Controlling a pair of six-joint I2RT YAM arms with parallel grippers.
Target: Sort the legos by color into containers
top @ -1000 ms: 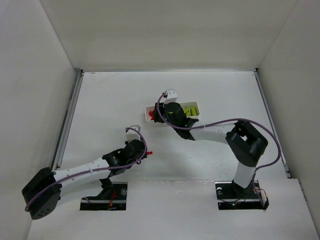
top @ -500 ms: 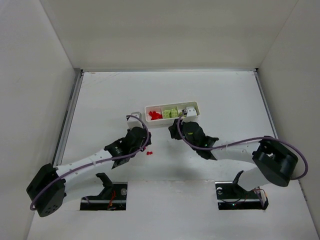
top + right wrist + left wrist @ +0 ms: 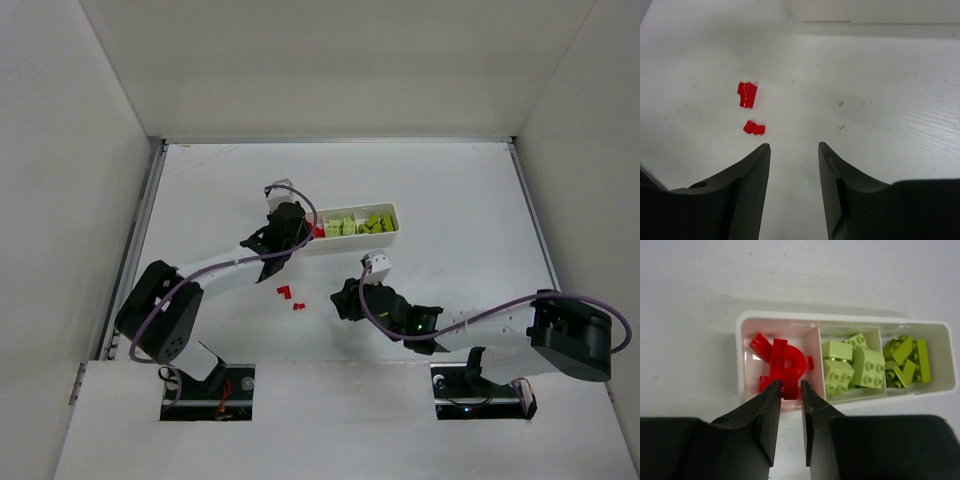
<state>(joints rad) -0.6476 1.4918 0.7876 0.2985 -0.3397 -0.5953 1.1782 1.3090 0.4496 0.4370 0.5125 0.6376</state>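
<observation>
The white tray (image 3: 396, 222) lies at mid table; in the left wrist view (image 3: 840, 317) its left compartment holds red legos (image 3: 760, 346), and the middle (image 3: 855, 365) and right (image 3: 905, 360) compartments hold yellow-green ones. My left gripper (image 3: 303, 232) is over the tray's left end. Its jaws (image 3: 788, 385) are letting go of a red arched lego (image 3: 785, 360) above the left compartment. Two red legos (image 3: 283, 292) (image 3: 297, 305) lie on the table. My right gripper (image 3: 337, 300) is open and empty, low over the table just right of them. They show in the right wrist view (image 3: 747, 94) (image 3: 754, 128), left of and beyond my right gripper (image 3: 794, 147).
White walls enclose the table on the left, back and right. A metal rail (image 3: 140, 230) runs along the left edge. The tray's near wall (image 3: 865, 15) shows at the top of the right wrist view.
My left gripper has moved from the table near the loose red legos up to the tray's left end. My right gripper has moved from the tray back down to the table.
</observation>
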